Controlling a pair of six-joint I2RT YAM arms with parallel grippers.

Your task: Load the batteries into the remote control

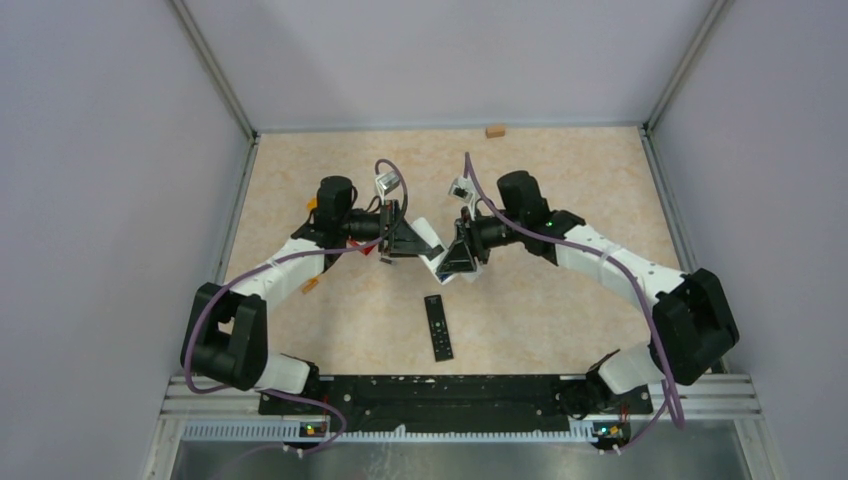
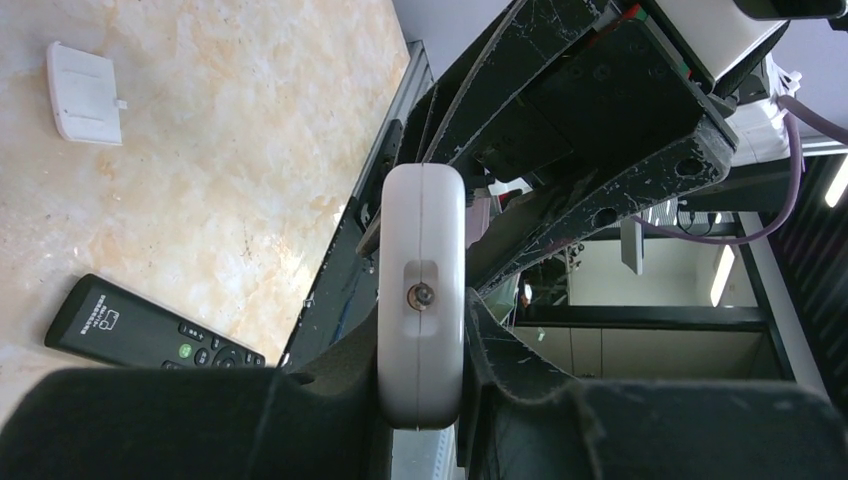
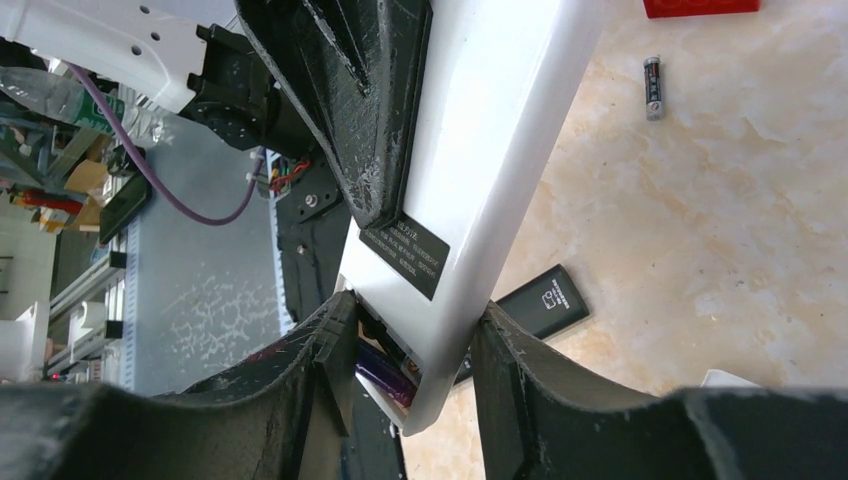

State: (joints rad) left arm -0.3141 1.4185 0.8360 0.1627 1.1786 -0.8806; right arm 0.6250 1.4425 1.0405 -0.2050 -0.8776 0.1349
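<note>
A white remote control (image 1: 429, 246) is held off the table between both grippers. My left gripper (image 2: 422, 345) is shut on one end of it (image 2: 421, 250); a small infrared bulb shows on that end. My right gripper (image 3: 410, 350) is shut on the other end (image 3: 480, 190), where the battery bay is open. A purple battery (image 3: 384, 371) lies in that bay, against the left finger (image 3: 300, 390). A second battery (image 3: 652, 87) lies loose on the table. A third is not in view. In the top view the left gripper (image 1: 404, 240) and the right gripper (image 1: 461, 256) face each other.
A black remote (image 1: 437, 328) lies on the table in front of the grippers, also in the left wrist view (image 2: 150, 330). A white battery cover (image 2: 85, 93) lies on the table. A red object (image 3: 700, 6) and a small wooden block (image 1: 494, 130) lie farther off.
</note>
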